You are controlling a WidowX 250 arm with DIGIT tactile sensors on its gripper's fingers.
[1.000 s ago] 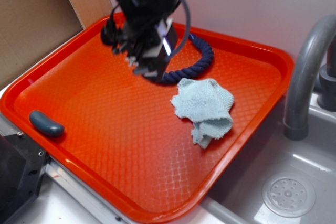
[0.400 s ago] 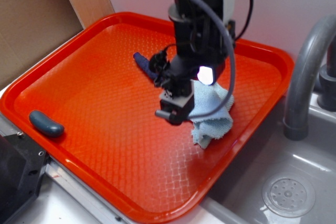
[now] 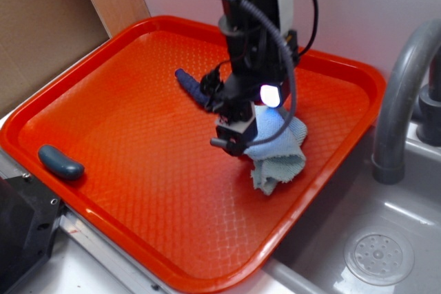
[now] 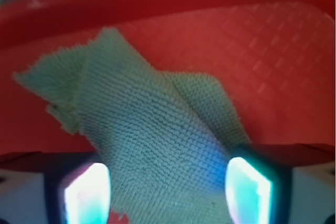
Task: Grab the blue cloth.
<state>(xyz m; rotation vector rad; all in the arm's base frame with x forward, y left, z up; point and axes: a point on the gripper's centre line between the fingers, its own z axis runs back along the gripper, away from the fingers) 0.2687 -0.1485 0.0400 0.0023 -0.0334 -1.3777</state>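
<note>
Gripper: black robot gripper point(image 3: 238, 144), jaws spread, low over the tray; glowing fingertips point(image 4: 86, 192) flank the cloth.
Cloth: pale light-blue nubby terry cloth point(image 4: 142, 129), crumpled, lying between the jaws and extending ahead of them.
Tray: orange-red textured plastic tray point(image 3: 124, 122), beneath both.
Rope: dark navy twisted rope point(image 3: 189, 86), behind the jaws.

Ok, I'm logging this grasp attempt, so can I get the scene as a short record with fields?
target: cloth, pale blue, crumpled, lying on the tray
gripper: gripper low over the cloth's left part
fingers: open, one finger on each side of the cloth in the wrist view
grasp: not closed yet
rope: rope, dark navy, behind the arm, mostly hidden
lump: lump, blue-grey, at the tray's front-left edge
beside tray: sink with faucet, to the right
</note>
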